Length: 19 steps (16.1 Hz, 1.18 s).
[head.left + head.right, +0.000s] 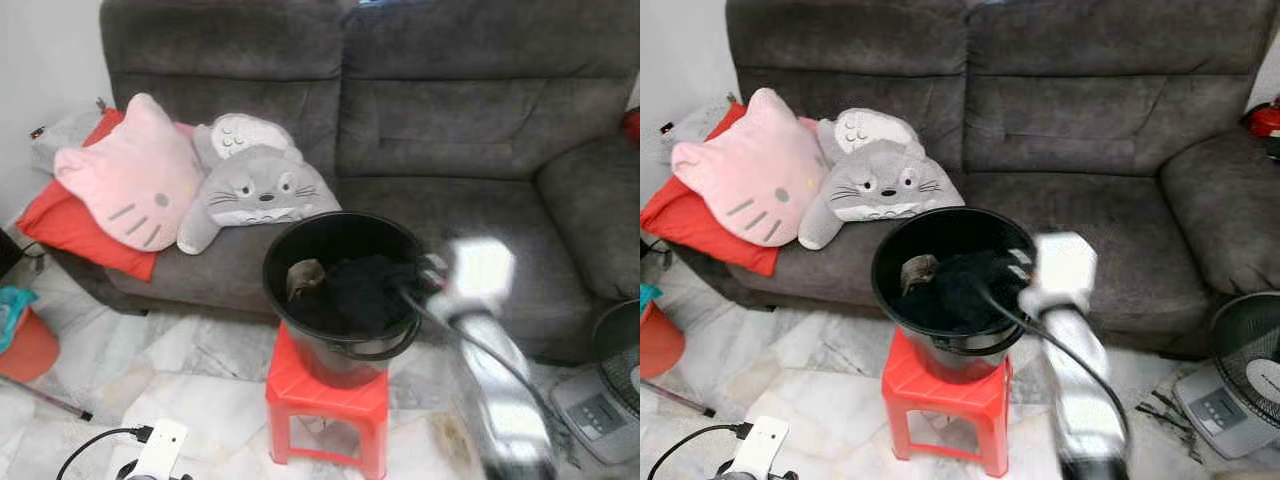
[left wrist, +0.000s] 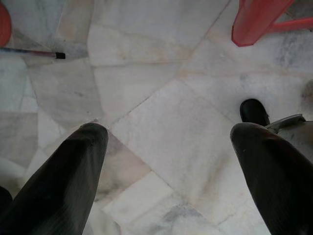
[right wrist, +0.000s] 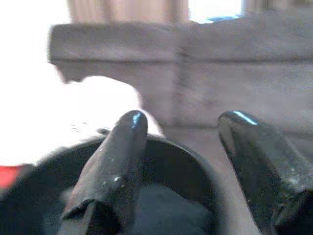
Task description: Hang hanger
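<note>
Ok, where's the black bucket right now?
The black bucket sits on the red stool in front of the grey sofa, centre of the head views, the right claw at its rim.

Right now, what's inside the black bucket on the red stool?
The black bucket holds a heap of dark cloth and a brownish item by its left wall. The cloth covers whatever is underneath. The right pincer hangs open over the rim.
</note>
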{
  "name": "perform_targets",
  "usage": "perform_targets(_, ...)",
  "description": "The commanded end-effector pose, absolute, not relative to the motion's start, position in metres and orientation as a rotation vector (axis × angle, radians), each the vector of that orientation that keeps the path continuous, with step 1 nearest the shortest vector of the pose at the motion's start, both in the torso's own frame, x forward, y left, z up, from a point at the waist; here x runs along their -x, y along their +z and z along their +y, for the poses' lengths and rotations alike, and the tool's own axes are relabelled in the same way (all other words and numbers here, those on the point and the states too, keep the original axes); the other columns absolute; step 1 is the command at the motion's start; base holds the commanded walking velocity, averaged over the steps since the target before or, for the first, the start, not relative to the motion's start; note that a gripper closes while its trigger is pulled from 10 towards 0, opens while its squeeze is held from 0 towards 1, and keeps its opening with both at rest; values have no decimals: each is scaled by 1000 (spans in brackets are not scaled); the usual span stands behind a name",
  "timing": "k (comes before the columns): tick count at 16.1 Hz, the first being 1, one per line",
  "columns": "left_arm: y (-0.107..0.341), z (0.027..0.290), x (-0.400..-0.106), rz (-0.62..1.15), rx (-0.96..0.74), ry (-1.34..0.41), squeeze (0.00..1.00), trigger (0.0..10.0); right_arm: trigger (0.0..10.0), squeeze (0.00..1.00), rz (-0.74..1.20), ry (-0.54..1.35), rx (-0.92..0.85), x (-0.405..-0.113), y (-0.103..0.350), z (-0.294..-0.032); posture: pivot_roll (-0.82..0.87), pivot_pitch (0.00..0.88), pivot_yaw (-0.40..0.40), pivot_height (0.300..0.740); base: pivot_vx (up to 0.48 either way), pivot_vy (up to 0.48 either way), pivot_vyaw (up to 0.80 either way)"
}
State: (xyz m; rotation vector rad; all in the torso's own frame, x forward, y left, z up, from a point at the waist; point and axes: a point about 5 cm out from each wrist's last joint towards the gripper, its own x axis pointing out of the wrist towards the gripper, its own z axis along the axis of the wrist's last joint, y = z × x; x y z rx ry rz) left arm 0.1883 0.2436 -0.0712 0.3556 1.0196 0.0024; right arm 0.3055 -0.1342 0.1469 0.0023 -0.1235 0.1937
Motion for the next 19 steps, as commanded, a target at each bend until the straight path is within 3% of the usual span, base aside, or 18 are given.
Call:
perform_targets(1, -71, 250, -185, 1037, -366, 21, 0, 10000, 10000, 0, -97, 256, -20, -303, 146, -125, -90, 0, 68, 740, 0, 0, 0)
perform_targets(3, -72, 251, -183, 1039, -362, 17, 0, 10000, 10000, 0, -70, 378, -22, -301, 157, -104, -102, 0, 53, 740, 0, 0, 0)
perform_targets(7, -72, 252, -181, 1043, -365, 14, 0, 10000, 10000, 0, 59, 298, -71, -297, 153, -106, -131, 0, 57, 740, 0, 0, 0)
perform_targets(8, -73, 252, -180, 1047, -368, 12, 0, 10000, 10000, 1000, 121, 240, -134, -298, 148, -113, -134, 0, 55, 740, 0, 0, 0)
perform_targets(18, -74, 251, -179, 1055, -374, 1, 0, 10000, 10000, 1000, 276, 334, -57, -327, 135, -113, -118, 0, 60, 740, 0, 0, 0)
perform_targets(19, -74, 251, -179, 1054, -376, -2, 0, 10000, 10000, 161, 320, 369, -35, -326, 128, -109, -115, 0, 63, 740, 0, 0, 0)
